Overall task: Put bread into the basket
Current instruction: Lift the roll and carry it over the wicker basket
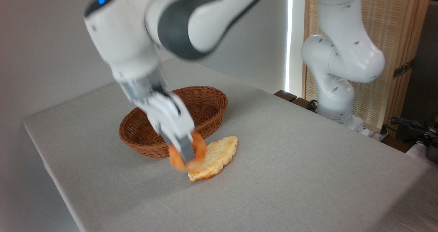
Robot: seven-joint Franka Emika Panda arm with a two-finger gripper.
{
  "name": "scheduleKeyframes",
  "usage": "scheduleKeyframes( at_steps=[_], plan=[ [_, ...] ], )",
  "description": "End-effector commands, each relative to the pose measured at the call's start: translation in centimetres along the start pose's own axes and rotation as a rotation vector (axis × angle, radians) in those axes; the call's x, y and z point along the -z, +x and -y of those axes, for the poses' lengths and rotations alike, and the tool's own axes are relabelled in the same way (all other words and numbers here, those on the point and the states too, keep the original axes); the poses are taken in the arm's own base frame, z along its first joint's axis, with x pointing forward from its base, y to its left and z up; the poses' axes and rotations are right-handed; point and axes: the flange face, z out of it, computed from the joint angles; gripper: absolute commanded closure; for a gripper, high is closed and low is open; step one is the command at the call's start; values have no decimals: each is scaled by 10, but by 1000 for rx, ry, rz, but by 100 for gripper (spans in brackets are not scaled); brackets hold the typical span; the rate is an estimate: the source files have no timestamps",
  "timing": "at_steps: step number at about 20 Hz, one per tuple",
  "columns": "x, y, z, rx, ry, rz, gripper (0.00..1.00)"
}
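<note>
Now tool [184, 152] pinching bun [200, 149], airborne, blurred; clear basket [137, 136] rim, centre over the well before letting go.

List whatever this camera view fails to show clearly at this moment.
- Gripper and bun: motion-blurred, so the bun's knots are unreadable.
- Far finger: hidden behind the bun.
- Basket: near-left interior hidden by the arm.
- Leaf-shaped bread: left end covered by the bun.
- Arm's upper links: cut off by the top edge.

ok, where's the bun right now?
The bun is off the table in the gripper, left of centre, in front of the basket and beside the flat bread.
</note>
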Motion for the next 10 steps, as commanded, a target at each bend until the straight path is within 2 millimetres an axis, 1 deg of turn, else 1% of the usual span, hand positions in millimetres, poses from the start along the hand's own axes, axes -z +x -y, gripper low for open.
scheduleKeyframes(
  at_steps=[1, 3, 5, 6, 7, 8, 9, 10],
  plan=[
    [45, 16, -57, 153, -85, -79, 99],
    [43, 40, -90, 170, -128, -91, 97],
    [30, 64, -112, 184, -135, -85, 96],
    [23, 74, -122, 186, -130, -87, 94],
    [16, 81, -129, 192, -125, -93, 76],
    [7, 85, -131, 203, -121, -98, 58],
    [2, 87, -131, 214, -117, -107, 42],
    [-1, 87, -130, 222, -113, -112, 18]
  ],
)
